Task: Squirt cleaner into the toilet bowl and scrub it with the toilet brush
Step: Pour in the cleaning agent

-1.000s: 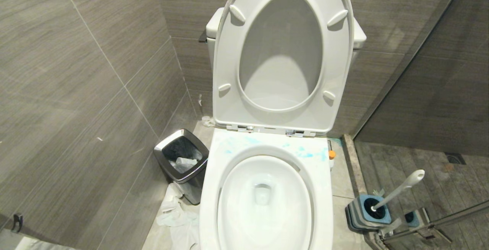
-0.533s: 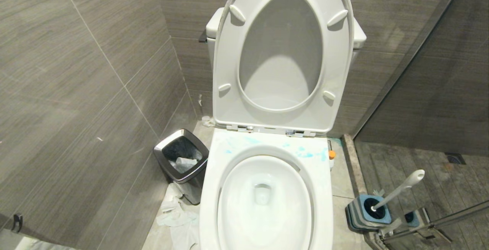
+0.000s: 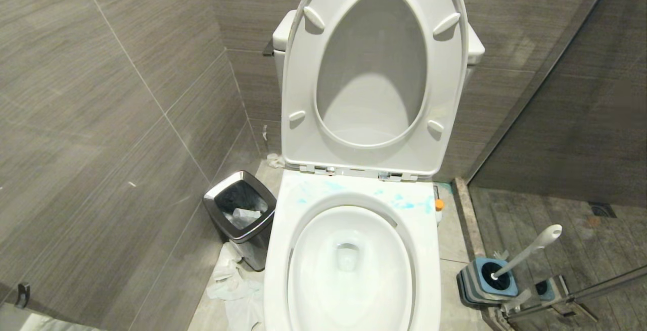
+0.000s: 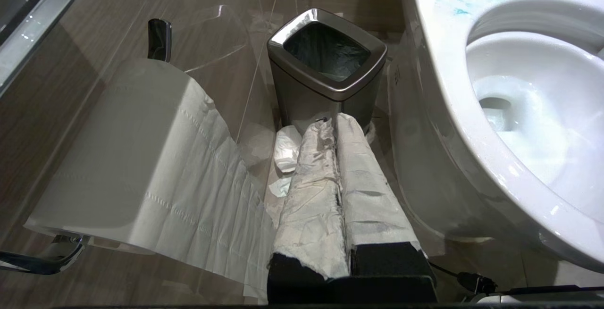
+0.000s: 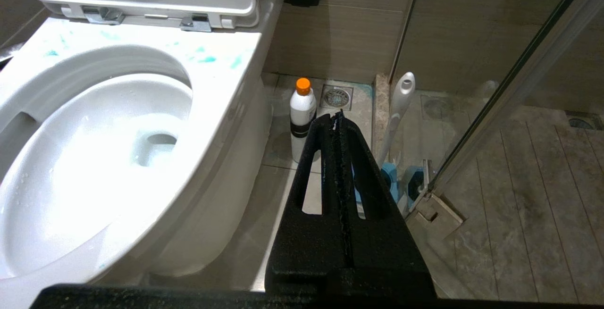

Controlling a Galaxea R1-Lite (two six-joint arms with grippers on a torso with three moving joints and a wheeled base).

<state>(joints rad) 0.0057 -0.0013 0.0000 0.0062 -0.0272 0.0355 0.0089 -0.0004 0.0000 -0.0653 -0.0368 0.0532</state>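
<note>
Nothing's changing lately: both grippers, left gripper (image 4: 336, 122) and right gripper (image 5: 336, 116), are sitting fully closed and empty, white orange-capped cleaner bottle (image 5: 302, 115) to the right of the white ceramic toilet bowl (image 3: 349, 265), untouched.

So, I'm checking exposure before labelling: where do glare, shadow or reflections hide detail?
Right wrist view: the toilet bowl blows out to near-white inside. Head view: the bowl reads evenly, and the glass partition mirrors the toilet brush holder. Left wrist view: the trash bin interior is dark.
</note>
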